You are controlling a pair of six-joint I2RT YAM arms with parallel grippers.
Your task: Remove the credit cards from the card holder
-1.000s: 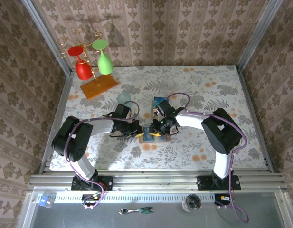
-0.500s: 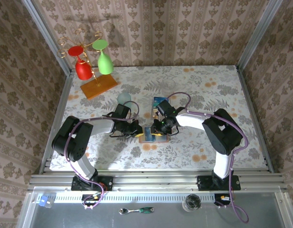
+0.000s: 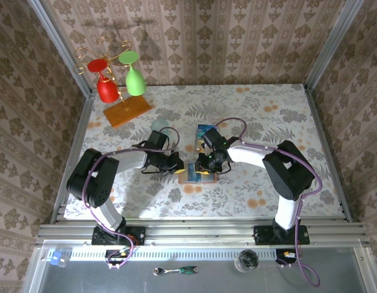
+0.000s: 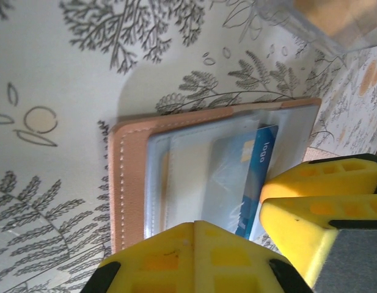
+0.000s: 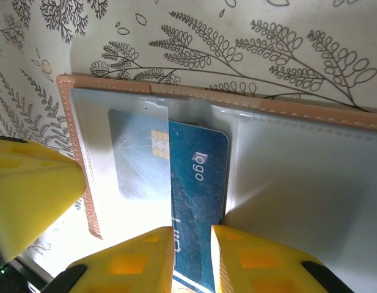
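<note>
The card holder (image 5: pixel 71 128) lies open and flat on the surface, in the middle of the top view between my two arms. In my right wrist view its brown stitched border runs along the top and down the left of the frame. One teal-blue credit card (image 5: pixel 197 183) sits in it, half under a frosted sleeve where it looks grey, half bare.

My left claw (image 4: pixel 194 232) is closed, with nothing between its fingers. Its tips are at the bottom of the left wrist view, over the holder's edge, and I judge they are moving above it, not pinning it down. My right claw (image 5: pixel 192 238) has its fingers narrowly parted at the bottom of its own view. The bare blue end of the card shows in the gap. Whether I am pinching that end or only resting on it, I cannot tell.

I expect the card to be light, stiff and slick, and too thin to offer an edge while it lies flat. The sleeve will probably cling to it. The holder looks soft and light, so it may ride along or fold up unless my left claw holds it down. The place to take hold is the bare blue end nearest my right fingers, nipped across both faces once it lifts clear of the pocket, then drawn sideways across its width
</note>
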